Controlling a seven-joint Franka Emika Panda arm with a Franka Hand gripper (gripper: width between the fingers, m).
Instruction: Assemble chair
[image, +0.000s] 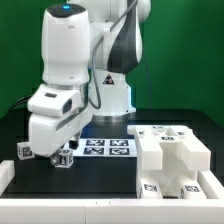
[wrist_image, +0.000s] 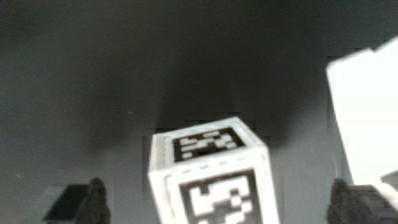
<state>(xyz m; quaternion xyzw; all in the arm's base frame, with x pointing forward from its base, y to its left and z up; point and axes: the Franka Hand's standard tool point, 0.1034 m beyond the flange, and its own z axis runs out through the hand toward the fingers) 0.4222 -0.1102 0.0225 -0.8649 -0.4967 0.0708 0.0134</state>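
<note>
The arm (image: 70, 60) is bent right down over the exterior view's left side of the black table (image: 90, 182), with the claw (image: 62, 152) low, just above the surface. Under it sits a block (image: 66, 158), a small white chair part with black-and-white tags, standing on the table.

Wrist view now: the block (wrist_image: 210, 165) is at the bottom, near the middle from left to right, one tag on its upper face and one on the face toward the camera. The two dark fingers (wrist_image: 80, 200) stand off it on either side, with clear gaps between them and the plastic. So the claw is spread wide and grips nothing, and the block rests on its own.

Just to the exterior view's left of the claw, another small tagged piece (image: 24, 150) lies near the table edge, apart from the block. On the claw's other side the marker board (image: 106, 147) lies flat, close beside the block.

Further to the exterior view's right, well apart from the claw, the big chunky chair part (image: 170, 150) stands with a tag on top. More tagged white pieces (image: 160, 186) lie in front of it, toward the camera; whether they touch it, I can't tell. In the wrist view a bright white shape (wrist_image: 365, 110) fills one side, too blurred to name.
</note>
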